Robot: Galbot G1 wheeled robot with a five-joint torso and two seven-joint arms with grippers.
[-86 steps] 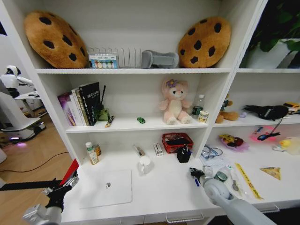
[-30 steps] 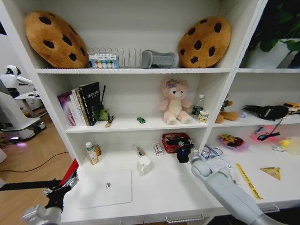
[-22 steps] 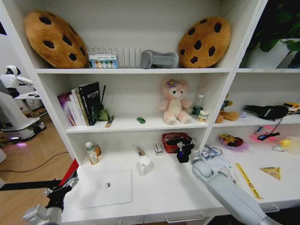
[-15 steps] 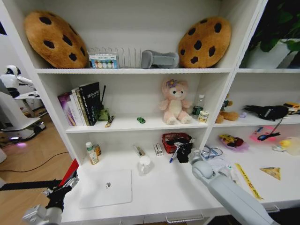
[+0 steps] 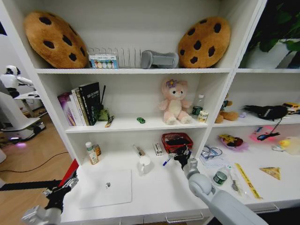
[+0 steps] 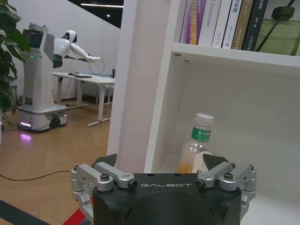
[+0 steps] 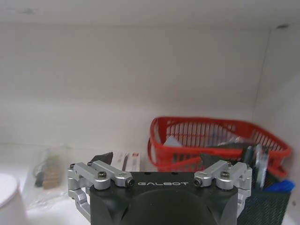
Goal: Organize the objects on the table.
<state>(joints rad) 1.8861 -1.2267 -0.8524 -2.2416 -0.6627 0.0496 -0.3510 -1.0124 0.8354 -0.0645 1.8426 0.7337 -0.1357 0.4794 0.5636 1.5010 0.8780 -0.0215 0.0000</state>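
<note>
My right gripper [image 5: 181,155] reaches over the white table [image 5: 159,190] toward the red basket [image 5: 177,140], and its fingers stand wide apart in the right wrist view [image 7: 157,158] with nothing between them. A blue pen [image 5: 166,161] lies tilted just left of it. A black mesh pen holder [image 7: 262,201] with pens stands beside the basket [image 7: 215,140]. A silver laptop [image 5: 105,187] lies at the front left. To the right are a green-labelled jar [image 5: 219,177], a yellow ruler [image 5: 247,180] and a yellow triangle [image 5: 272,172]. My left gripper [image 5: 52,202] [image 6: 161,161] waits open off the table's left end.
A white mug [image 5: 144,164] and a drink bottle [image 5: 91,153] [image 6: 199,150] stand at the back of the table. Shelves above carry books [image 5: 82,104], a tiny green toy car [image 5: 141,120], a pink plush toy [image 5: 174,101] and cookie cushions [image 5: 54,38].
My right gripper carried the blue pen from the right side of the table up to the pen holder. The pen tipped out to the left, and the gripper has dropped lower and leftward.
</note>
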